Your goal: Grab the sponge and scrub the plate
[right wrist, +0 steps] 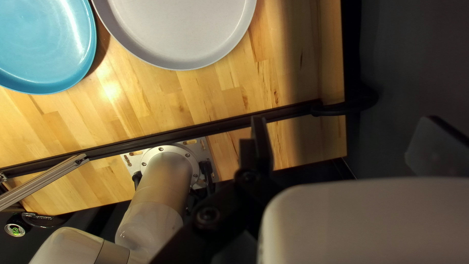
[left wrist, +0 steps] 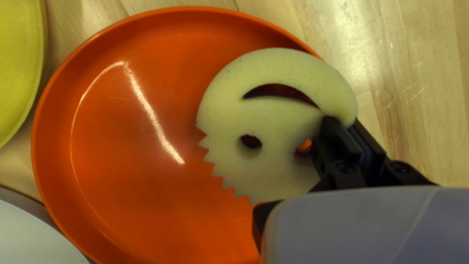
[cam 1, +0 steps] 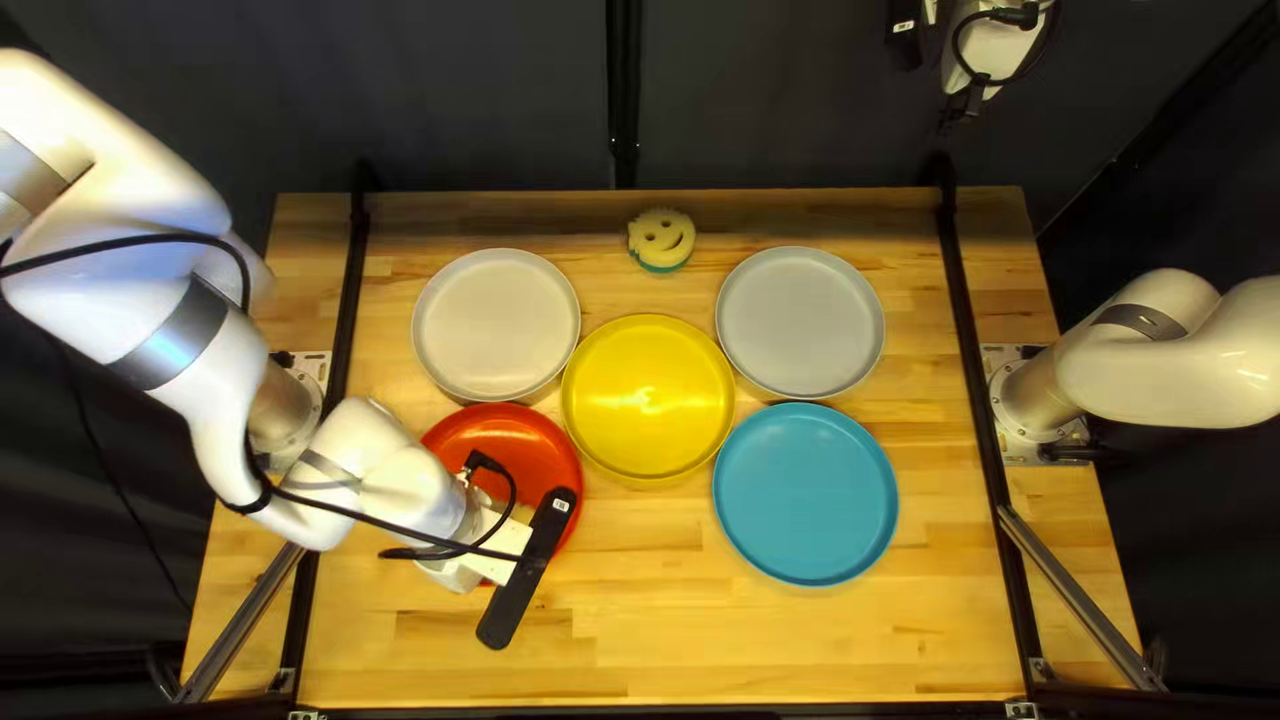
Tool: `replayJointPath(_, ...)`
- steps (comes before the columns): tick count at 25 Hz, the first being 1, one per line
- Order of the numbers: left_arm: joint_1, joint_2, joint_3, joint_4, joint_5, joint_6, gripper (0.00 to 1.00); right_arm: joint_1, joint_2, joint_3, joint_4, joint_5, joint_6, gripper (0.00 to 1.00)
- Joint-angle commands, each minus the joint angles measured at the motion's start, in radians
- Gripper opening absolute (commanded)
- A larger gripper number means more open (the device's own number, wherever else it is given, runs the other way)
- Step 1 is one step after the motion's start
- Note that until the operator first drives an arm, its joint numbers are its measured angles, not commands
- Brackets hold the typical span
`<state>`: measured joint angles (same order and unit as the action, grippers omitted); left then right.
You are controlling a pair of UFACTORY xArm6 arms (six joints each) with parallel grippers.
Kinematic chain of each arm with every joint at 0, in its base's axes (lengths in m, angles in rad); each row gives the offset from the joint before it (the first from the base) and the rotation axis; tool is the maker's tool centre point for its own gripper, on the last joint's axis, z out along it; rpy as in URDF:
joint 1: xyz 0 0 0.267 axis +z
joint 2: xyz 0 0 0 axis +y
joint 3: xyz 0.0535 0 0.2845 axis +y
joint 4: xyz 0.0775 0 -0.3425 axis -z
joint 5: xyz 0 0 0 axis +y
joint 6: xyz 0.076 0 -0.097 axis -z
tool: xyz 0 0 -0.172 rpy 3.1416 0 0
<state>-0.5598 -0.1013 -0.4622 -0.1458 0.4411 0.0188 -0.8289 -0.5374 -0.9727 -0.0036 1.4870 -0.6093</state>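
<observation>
Sponge is pinched near its edge by my left gripper, over the red plate toward the table's near left corner. Farther right sits the blue plate; the yellow plate lies between them, slightly farther back. Beyond are the white plate and grey plate, then another smiling sponge by the far edge. Past that shows my right gripper, fingers spread.

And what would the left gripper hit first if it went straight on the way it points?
Likely the red plate, with the sponge it grips meeting it first; any gap between them is unclear.
</observation>
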Motion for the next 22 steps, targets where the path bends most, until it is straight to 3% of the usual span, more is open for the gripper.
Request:
replayJointPath(1, 0.045, -0.002, 0.006, -0.018, -0.003, 0.056, 0.00, 0.000, 0.000, 0.000, 0.000, 0.000, 0.000, 1.00)
replayJointPath(13, 0.201, -0.020, 0.008, -0.050, 0.039, 0.226, 0.00, 0.000, 0.000, 0.000, 0.000, 0.000, 0.000, 1.00)
replayJointPath(22, 0.152, -0.034, 0.041, -0.085, 0.022, 0.202, 0.00, 0.000, 0.000, 0.000, 0.000, 0.000, 0.000, 1.00)
